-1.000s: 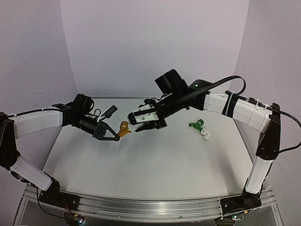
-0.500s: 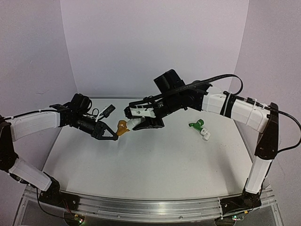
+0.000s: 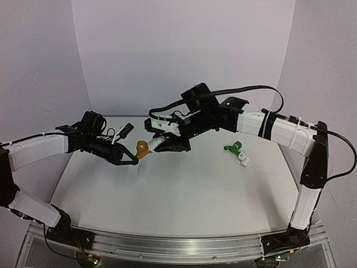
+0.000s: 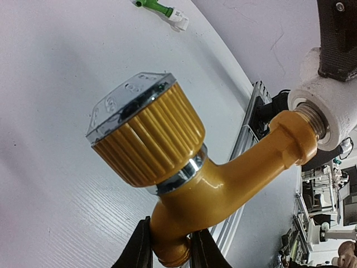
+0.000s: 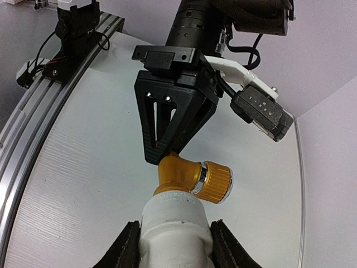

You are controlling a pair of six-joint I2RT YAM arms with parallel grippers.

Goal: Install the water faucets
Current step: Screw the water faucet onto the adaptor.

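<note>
Since a second ago: your right wrist has rolled, and the joined pair has drifted slightly left.

Item 1, orange-yellow faucet: held above the surface, your left fingers pinching its spout. Its brass thread is partly entered in the white fitting, which your right fingers clamp. Judged mid-screwing; turns remain.

Item 2, green faucet: lying at right, apparently already joined to a second white fitting.

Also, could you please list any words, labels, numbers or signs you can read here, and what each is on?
No text can be read.
The chrome cap on the orange-yellow faucet bears faint raised marks, too blurred to make out.
The green faucet is too small to tell.
</note>
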